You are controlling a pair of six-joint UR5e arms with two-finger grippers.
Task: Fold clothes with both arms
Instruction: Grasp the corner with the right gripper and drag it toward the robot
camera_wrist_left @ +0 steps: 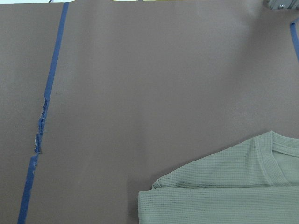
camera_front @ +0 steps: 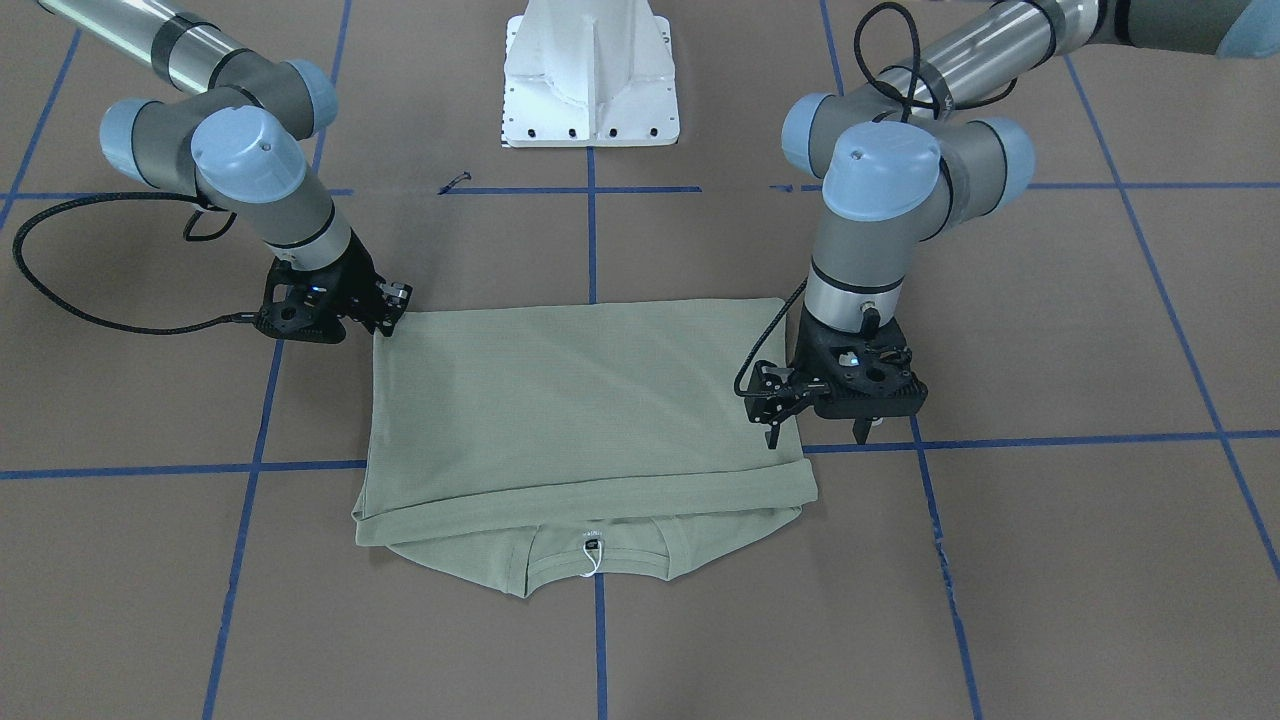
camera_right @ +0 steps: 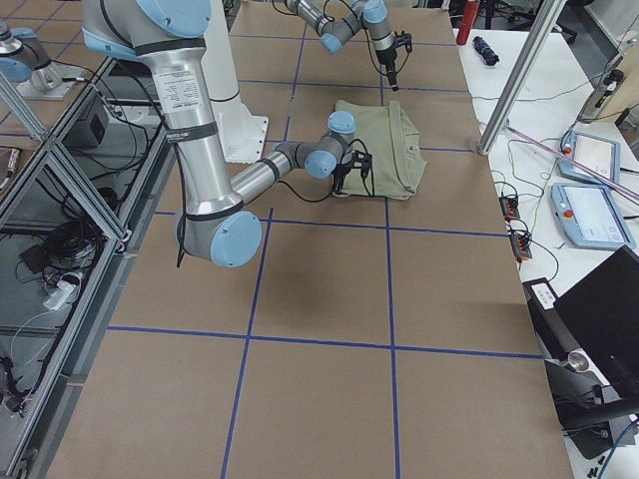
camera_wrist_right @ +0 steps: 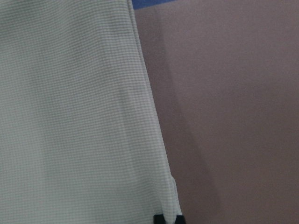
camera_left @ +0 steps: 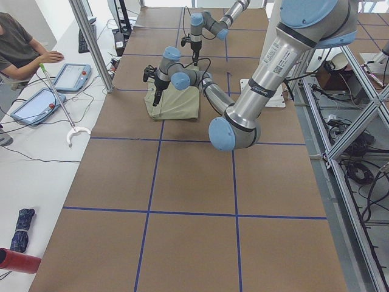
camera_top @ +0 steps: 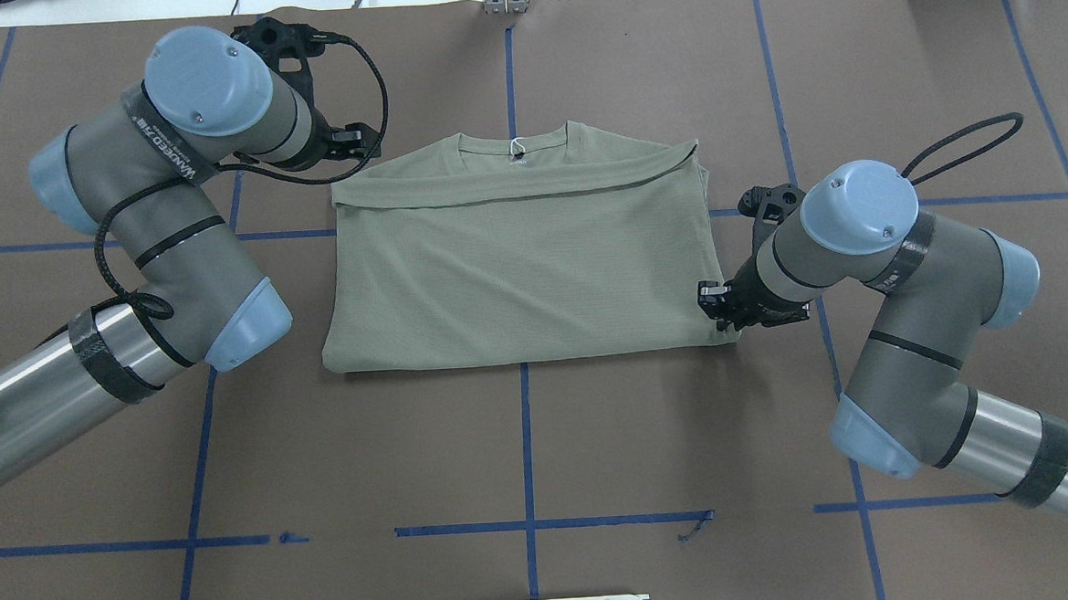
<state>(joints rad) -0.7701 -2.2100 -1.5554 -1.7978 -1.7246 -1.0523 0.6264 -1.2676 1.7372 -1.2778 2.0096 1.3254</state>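
Observation:
The pale green shirt [camera_top: 523, 264] lies folded flat in a rectangle on the brown table, its round neck and white hang tag [camera_top: 517, 147] peeking out at the far edge. My left gripper [camera_front: 815, 428] hovers open just off the shirt's side edge near the folded-over hem, with nothing between its fingers. The left wrist view shows only the table and the shirt's [camera_wrist_left: 224, 191] collar corner. My right gripper [camera_top: 715, 301] sits low at the shirt's opposite corner, nearer the robot. In the right wrist view its fingertips [camera_wrist_right: 168, 218] are closing on the shirt's edge [camera_wrist_right: 159, 154].
The white pedestal base [camera_front: 590, 80] stands behind the shirt. Blue tape lines [camera_top: 526, 447] grid the table. On a side bench, a person's arm [camera_left: 36, 58] rests near tablets [camera_left: 73, 76], beside a metal post [camera_left: 91, 42].

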